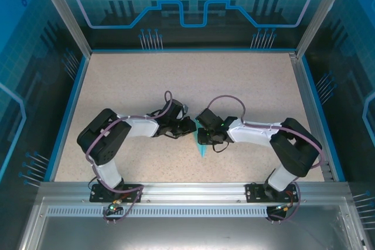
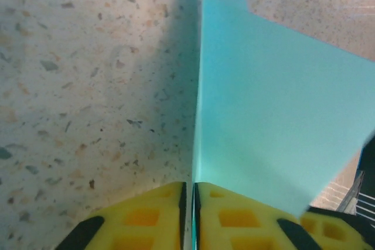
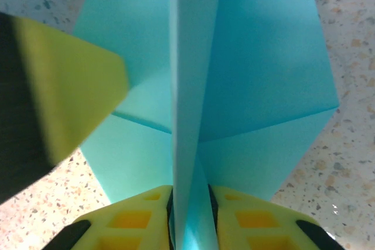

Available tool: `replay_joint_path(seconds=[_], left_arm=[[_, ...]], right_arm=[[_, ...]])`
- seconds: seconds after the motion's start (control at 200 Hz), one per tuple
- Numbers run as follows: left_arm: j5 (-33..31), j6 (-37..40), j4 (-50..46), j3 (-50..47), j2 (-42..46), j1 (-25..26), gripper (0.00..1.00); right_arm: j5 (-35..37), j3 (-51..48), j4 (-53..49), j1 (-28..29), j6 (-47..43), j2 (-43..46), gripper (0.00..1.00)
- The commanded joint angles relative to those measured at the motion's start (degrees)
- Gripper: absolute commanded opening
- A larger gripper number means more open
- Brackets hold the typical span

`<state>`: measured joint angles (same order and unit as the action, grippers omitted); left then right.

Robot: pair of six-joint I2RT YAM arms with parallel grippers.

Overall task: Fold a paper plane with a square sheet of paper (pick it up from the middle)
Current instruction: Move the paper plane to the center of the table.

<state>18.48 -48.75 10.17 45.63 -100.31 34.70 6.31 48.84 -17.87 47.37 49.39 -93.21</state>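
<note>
The light blue paper plane (image 3: pixel 263 68) is folded, with flat wings and a raised centre crease. In the top view its point (image 1: pixel 202 149) sticks out toward the near edge, between the two wrists. My right gripper (image 3: pixel 190 187) is part open around the upright centre crease, which runs up between its yellow fingers (image 3: pixel 252 215). My left gripper (image 2: pixel 188 184) pinches a thin edge of the paper (image 2: pixel 275 115), its jaws almost touching. The two grippers, left (image 1: pixel 187 126) and right (image 1: pixel 205 137), meet at mid-table. A left fingertip (image 3: pixel 70 86) shows at the wing in the right wrist view.
The speckled beige tabletop (image 1: pixel 193 80) stretches out behind the grippers. Blue walls and an aluminium frame (image 1: pixel 304 86) border it on all sides. Both arms (image 1: pixel 105 139) bend inward from their bases at the near edge.
</note>
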Motion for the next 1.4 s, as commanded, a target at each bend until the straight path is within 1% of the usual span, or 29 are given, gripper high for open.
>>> replay_joint_path(seconds=[0.0,0.055,0.095,0.21,0.25,0.315,0.375,0.42,0.495,0.555,0.775,1.005,1.2,1.251,1.396], left_arm=[[-2.9,-0.4,-4.6,-0.4,5.0,-1.4,0.22],[-4.1,-0.2,-6.5,-0.6,6.8,-1.9,0.27],[-5.7,-0.1,-7.8,-0.9,8.0,-2.3,0.32],[-9.8,0.6,-12.8,-1.3,12.0,-3.4,0.39],[-11.8,0.9,-15.1,-1.4,13.3,-3.7,0.44],[-15.5,1.4,-18.9,-1.1,15.3,-3.9,0.51],[-19.3,1.9,-22.3,-1.0,17.0,-3.9,0.63],[-21.8,2.1,-24.1,-1.1,17.9,-4.0,0.7],[-24.9,2.5,-26.4,-1.1,19.1,-3.9,0.79],[-26.3,2.7,-27.7,-1.1,19.4,-4.0,0.84],[-27.3,2.7,-28.3,-1.2,19.0,-4.0,0.91],[-27.8,2.6,-28.7,-1.3,18.8,-4.0,0.98],[-28.1,2.5,-29.4,-1.2,18.7,-4.2,0.99],[-28.4,2.5,-29.8,-1.2,18.8,-4.1,0.99],[-29.6,2.5,-31.4,-0.9,19.4,-4.4,0.99]], right_arm=[[1.6,2.7,-3.6,1.3,1.1,-1.3,0.18],[2.5,3.4,-4.6,1.4,1.3,-1.1,0.16],[3.0,3.7,-5.3,1.4,1.2,-0.9,0.15],[4.8,5.2,-8.4,1.4,0.8,-0.3,0.13],[5.4,5.7,-9.8,1.4,0.7,-0.2,0.12],[6.7,6.7,-12.3,1.5,0.4,0.0,0.12],[7.5,7.3,-13.7,1.6,0.2,-0.2,0.12],[7.8,7.9,-14.5,1.6,0.0,-0.7,0.13],[7.9,8.8,-15.2,1.7,-0.2,-2.3,0.14],[7.9,9.9,-15.9,1.7,-0.2,-3.8,0.15],[8.2,12.8,-17.7,2.2,0.0,-8.5,0.17],[8.3,12.9,-17.7,2.5,1.2,-10.0,0.18],[8.2,12.6,-17.5,2.5,2.3,-11.8,0.12],[8.2,12.7,-17.5,2.5,2.3,-12.0,0.09],[10.6,15.9,-19.7,1.8,0.2,-9.6,0.07]])
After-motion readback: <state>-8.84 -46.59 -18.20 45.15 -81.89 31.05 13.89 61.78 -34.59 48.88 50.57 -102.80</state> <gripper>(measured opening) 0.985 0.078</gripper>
